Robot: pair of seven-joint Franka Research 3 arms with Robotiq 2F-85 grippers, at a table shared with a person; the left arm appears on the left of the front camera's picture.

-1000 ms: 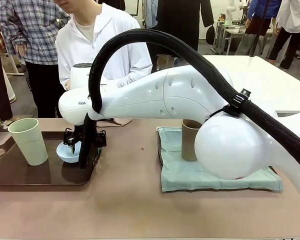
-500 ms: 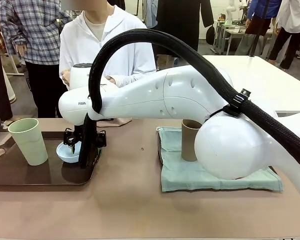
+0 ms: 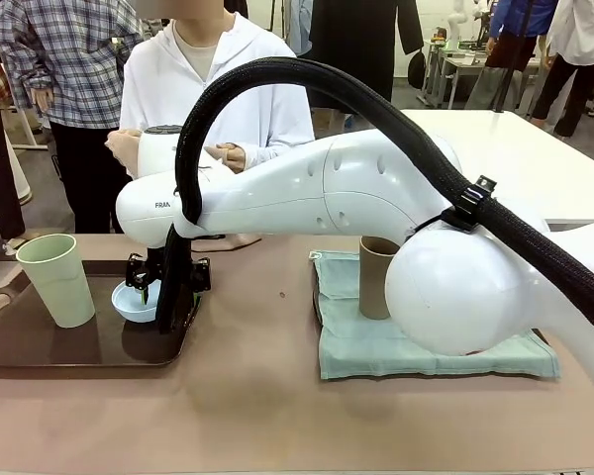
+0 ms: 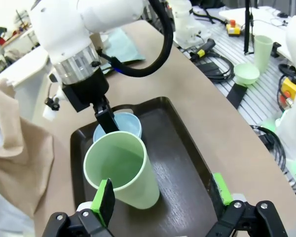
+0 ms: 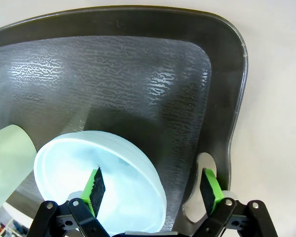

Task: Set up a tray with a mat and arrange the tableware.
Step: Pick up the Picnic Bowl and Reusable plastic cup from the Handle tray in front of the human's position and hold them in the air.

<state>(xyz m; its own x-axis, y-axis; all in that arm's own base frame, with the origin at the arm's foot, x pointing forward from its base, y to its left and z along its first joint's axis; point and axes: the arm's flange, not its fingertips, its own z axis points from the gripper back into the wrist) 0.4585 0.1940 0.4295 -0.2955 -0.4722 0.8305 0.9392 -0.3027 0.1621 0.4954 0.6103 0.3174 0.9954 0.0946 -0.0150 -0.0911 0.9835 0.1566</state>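
A light blue bowl (image 3: 134, 302) sits at the right end of the dark brown tray (image 3: 40, 351). My right gripper (image 3: 164, 297) reaches across to it and stands open. In the right wrist view one finger is inside the bowl (image 5: 69, 168) and the other is outside it, over the tray's handle hole; the gripper (image 5: 152, 187) holds nothing. The pale green cup (image 3: 59, 280) stands upright on the tray's left part, just below my open left gripper (image 4: 163, 195). On a pale teal mat (image 3: 376, 351) lying over a second dark tray stands the tan-brown cup (image 3: 378, 277).
A person in a white top stands across the table, hands raised at chest height. A beige cloth (image 4: 15, 148) lies at the far edge beside the tray. My right arm's big white links span the middle and right of the table. Off the table, a rack holds cables and spare green ware (image 4: 246, 74).
The person has straightened and lifted both hands. My left arm has risen a little; my right arm, the bowl and the cups stay where they were.
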